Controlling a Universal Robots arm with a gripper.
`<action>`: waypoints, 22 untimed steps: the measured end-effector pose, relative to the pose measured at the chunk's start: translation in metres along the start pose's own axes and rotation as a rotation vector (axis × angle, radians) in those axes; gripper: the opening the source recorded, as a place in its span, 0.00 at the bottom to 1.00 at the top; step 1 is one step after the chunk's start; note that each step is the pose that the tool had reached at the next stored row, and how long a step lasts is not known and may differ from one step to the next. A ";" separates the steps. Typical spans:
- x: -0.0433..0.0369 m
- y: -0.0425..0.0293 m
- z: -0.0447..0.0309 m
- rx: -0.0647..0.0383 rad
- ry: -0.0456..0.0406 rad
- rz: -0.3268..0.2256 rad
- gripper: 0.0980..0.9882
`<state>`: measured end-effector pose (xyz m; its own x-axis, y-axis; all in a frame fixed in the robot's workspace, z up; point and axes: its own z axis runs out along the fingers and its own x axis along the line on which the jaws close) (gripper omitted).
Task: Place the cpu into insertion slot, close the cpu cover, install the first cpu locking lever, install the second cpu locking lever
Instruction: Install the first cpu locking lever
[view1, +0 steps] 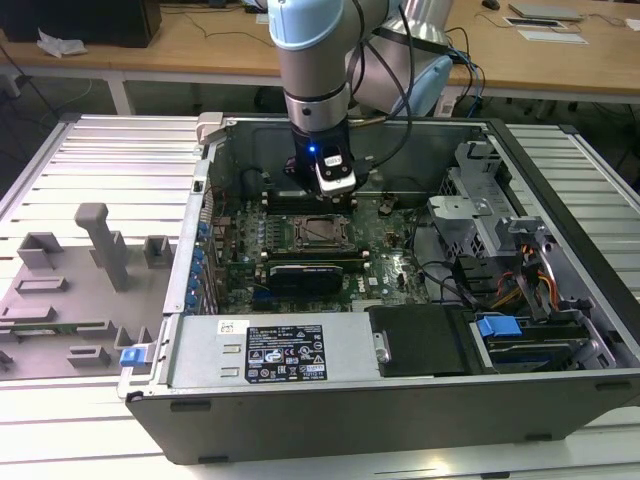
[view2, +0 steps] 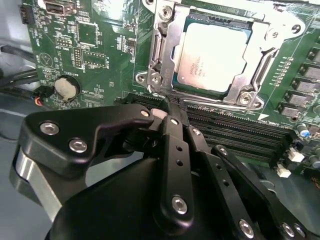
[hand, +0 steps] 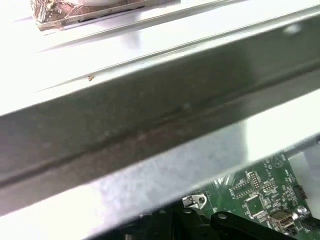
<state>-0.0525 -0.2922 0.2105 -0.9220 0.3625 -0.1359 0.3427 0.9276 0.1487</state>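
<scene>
Inside the open computer case (view1: 560, 385) on the table, the cpu (view2: 213, 51) sits seated in the insertion slot (view2: 165, 75), silver top showing. Cpu cover (view2: 260, 50) lies closed flat over it, framing the chip. Claw (view2: 167, 107) hovers just beside the slot's edge, clenched, holding nothing. Placing and cover look done; whether either locking lever is latched, I cannot tell

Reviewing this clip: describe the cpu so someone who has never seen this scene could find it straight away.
Start at the open computer case and its green motherboard. In the second wrist view, the cpu lies beyond the gripper, inside the metal cpu cover frame, beside the long black memory slots. It is the only flat, square, silver-topped chip there.
</scene>
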 end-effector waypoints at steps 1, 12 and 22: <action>-0.0003 0.0003 -0.0019 0.002 -0.0007 0.000 0.01; -0.0023 0.0026 -0.0167 0.012 -0.0045 -0.001 0.01; -0.0028 0.0015 -0.0165 0.085 0.0488 -0.011 0.01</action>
<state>-0.0524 -0.2933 0.2272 -0.9328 0.3493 -0.0889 0.3446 0.9366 0.0637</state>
